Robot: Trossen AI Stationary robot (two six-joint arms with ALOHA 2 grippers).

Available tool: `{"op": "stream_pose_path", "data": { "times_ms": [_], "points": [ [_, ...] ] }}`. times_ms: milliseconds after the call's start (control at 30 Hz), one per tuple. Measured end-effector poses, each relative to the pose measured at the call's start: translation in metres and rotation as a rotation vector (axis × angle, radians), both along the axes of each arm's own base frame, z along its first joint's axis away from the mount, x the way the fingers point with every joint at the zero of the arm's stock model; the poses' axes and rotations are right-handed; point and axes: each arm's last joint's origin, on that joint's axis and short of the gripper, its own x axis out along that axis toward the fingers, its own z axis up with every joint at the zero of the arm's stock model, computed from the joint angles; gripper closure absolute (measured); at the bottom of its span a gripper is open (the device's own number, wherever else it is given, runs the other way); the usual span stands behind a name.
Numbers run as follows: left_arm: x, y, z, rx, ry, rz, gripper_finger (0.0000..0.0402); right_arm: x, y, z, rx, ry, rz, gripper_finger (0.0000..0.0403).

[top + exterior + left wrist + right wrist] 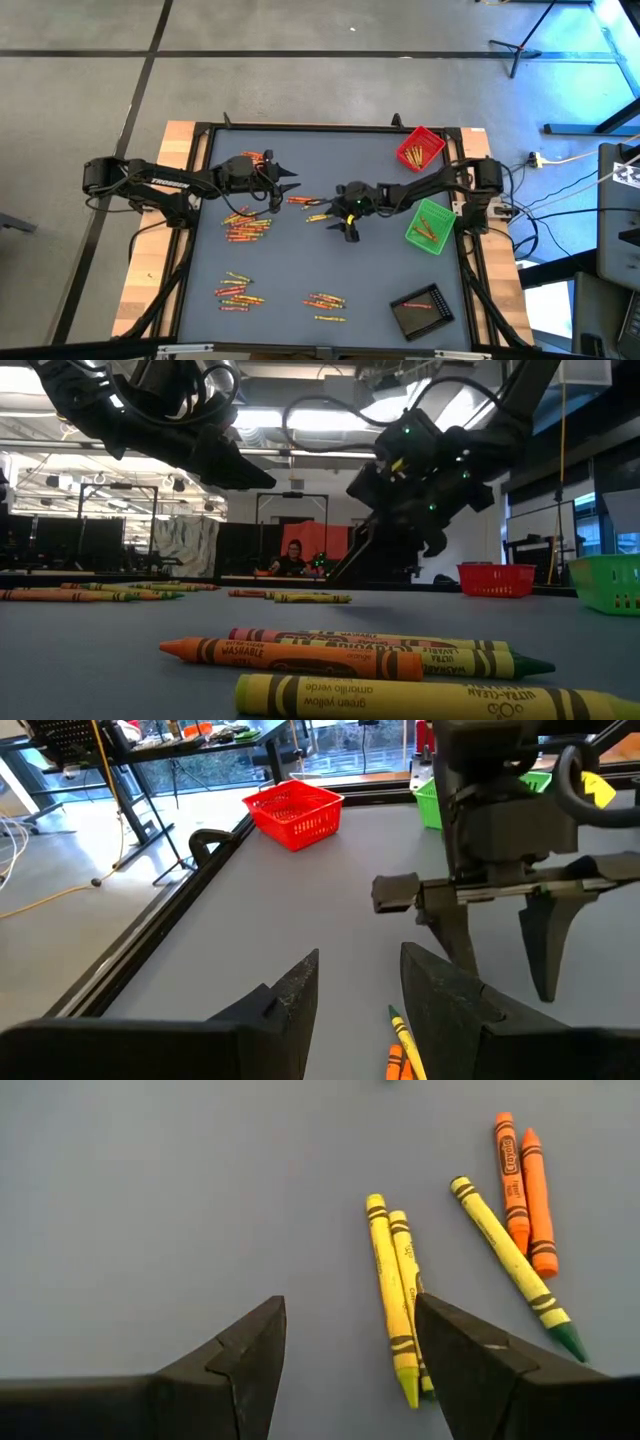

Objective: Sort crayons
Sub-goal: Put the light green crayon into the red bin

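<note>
My right hand (345,1365) hangs released and empty just above two yellow crayons (395,1295) mid-tabletop (300,270), well away from the green tray (432,227) (my left hand (290,182), also released, waits nearby).

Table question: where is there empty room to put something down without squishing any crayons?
The table's far strip, between the left gripper and the red tray, is bare. So is the middle patch between the crayon piles near the front edge and the right gripper. It is crowded with crayons beside the left gripper.
</note>
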Motion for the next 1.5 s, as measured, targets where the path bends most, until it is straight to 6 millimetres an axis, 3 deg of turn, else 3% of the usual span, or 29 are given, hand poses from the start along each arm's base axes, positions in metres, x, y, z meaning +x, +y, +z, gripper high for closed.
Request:
{"op": "stream_pose_path", "data": {
  "times_ms": [200,833,1033,1200,1300,1500],
  "points": [
    [0.000,0.000,0.000,0.000,0.000,0.000,0.0274,0.001,-0.001,-0.009,-0.042,0.025,-0.028,0.0182],
    [0.000,0.000,0.000,0.000,0.000,0.000,0.0274,0.003,-0.001,-0.007,-0.049,-0.012,-0.021,0.0182],
    [0.000,0.000,0.000,0.000,0.000,0.000,0.0274,0.003,0.016,-0.008,-0.032,-0.010,0.083,0.0182],
    [0.000,0.000,0.000,0.000,0.000,0.000,0.0274,0.002,0.021,-0.010,-0.077,0.014,0.061,0.0184],
    [0.000,0.000,0.000,0.000,0.000,-0.001,0.0274,0.000,0.020,-0.012,-0.087,0.038,0.046,0.0202],
    [0.000,0.000,0.000,0.000,0.000,0.000,0.0274,-0.001,0.021,-0.013,-0.088,0.052,0.059,0.0283]
  ]
}}
